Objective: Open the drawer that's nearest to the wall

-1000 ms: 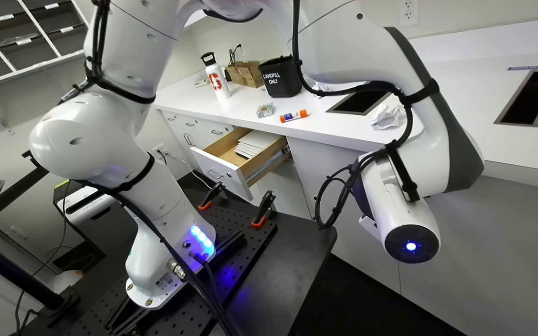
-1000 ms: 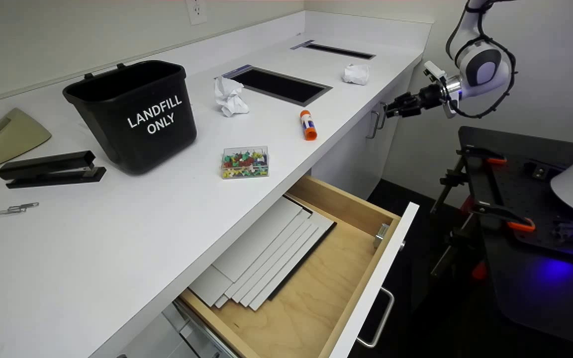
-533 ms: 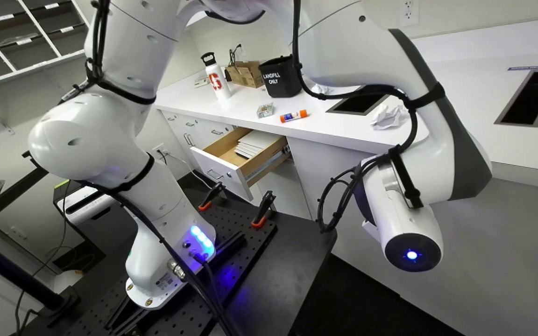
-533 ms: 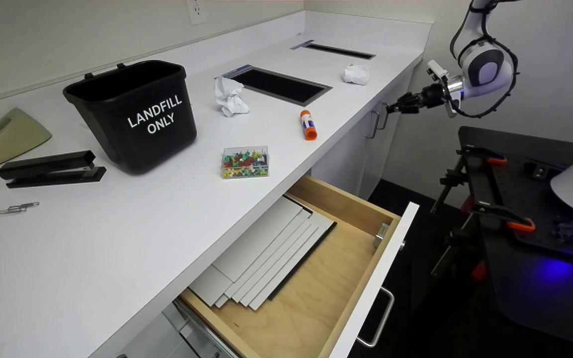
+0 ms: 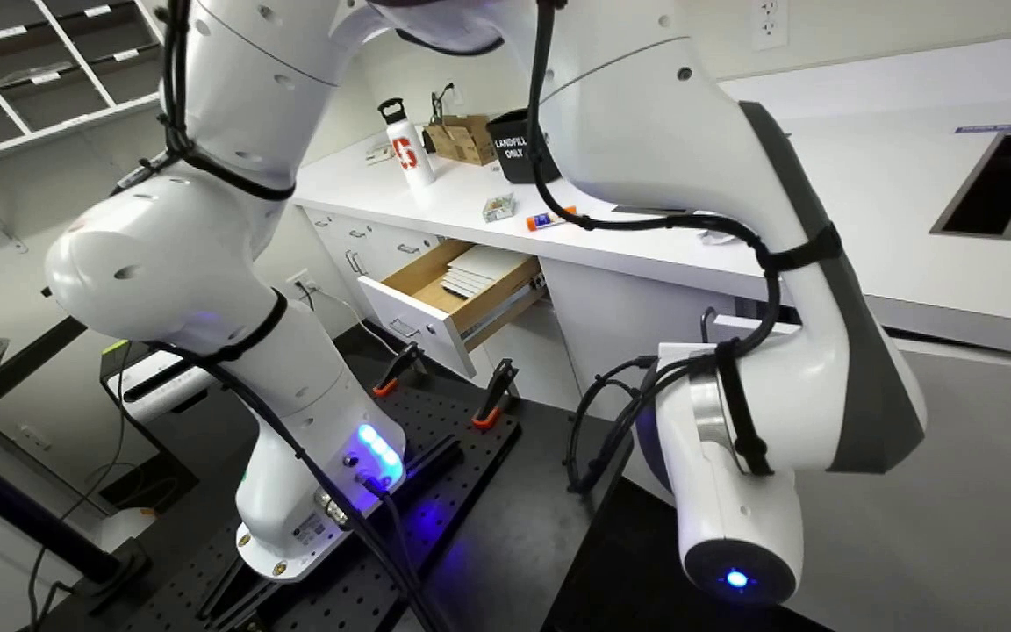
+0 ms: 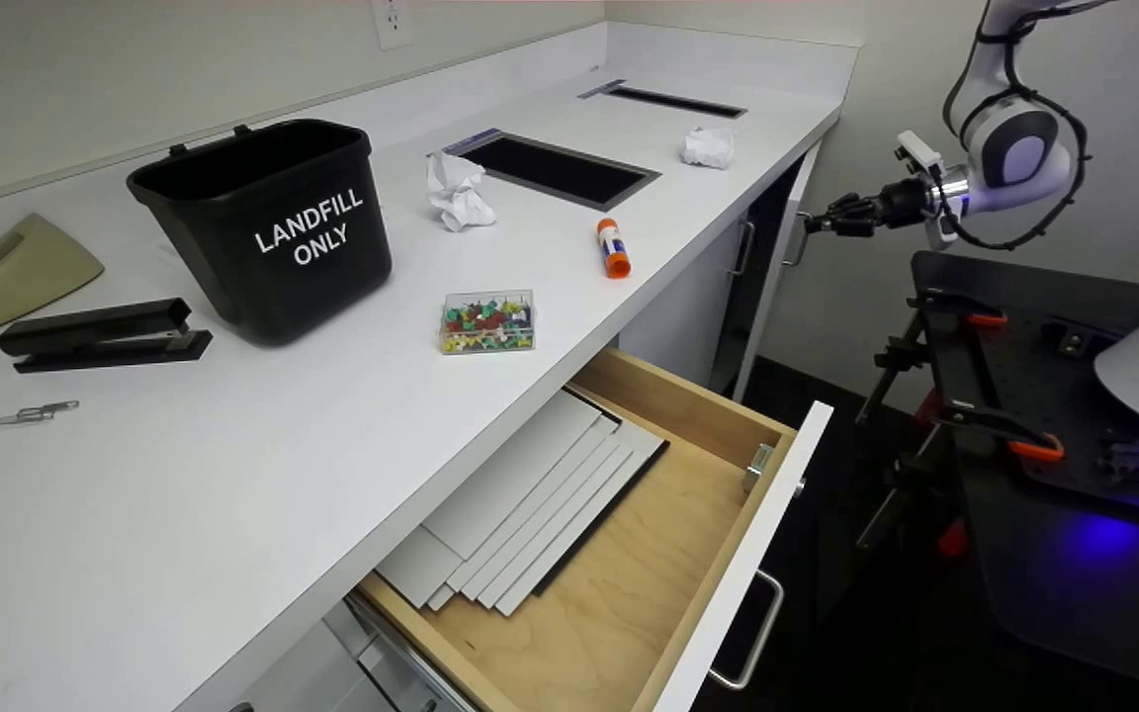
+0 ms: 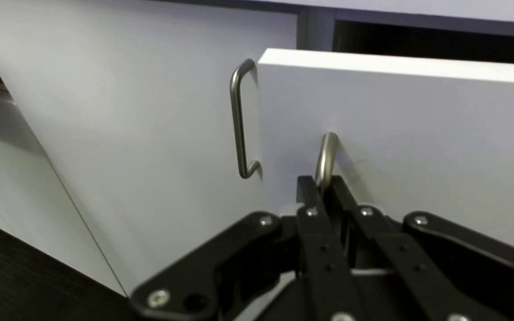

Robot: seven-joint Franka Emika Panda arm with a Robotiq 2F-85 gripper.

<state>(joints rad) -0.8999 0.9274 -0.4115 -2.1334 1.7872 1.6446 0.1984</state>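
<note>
A: Below the bench [image 6: 233,494], where do we locate the cabinet door [image 7: 440,133]?

B: At the far end, near the wall [image 6: 876,99], as an exterior view shows us. It stands ajar, with a dark opening [image 7: 417,40] showing behind it. The adjacent panel [image 7: 150,111] sits flush. A separate drawer [image 6: 629,564] is pulled out, well apart from the door, in both exterior views.

A: What position does the door take relative to the end effector [image 7: 323,187]?

B: Directly ahead of it. In the wrist view we read the door face as extending from just left of the fingertips [image 7: 307,191] to the right edge of the view.

A: What grip condition do we record?

B: The fingertips stand nearly together, pinching the handle [image 7: 327,154] of the door. We note one against each side, the gap no wider than the handle itself. Its lower end is hidden from us by the fingertips.
</note>
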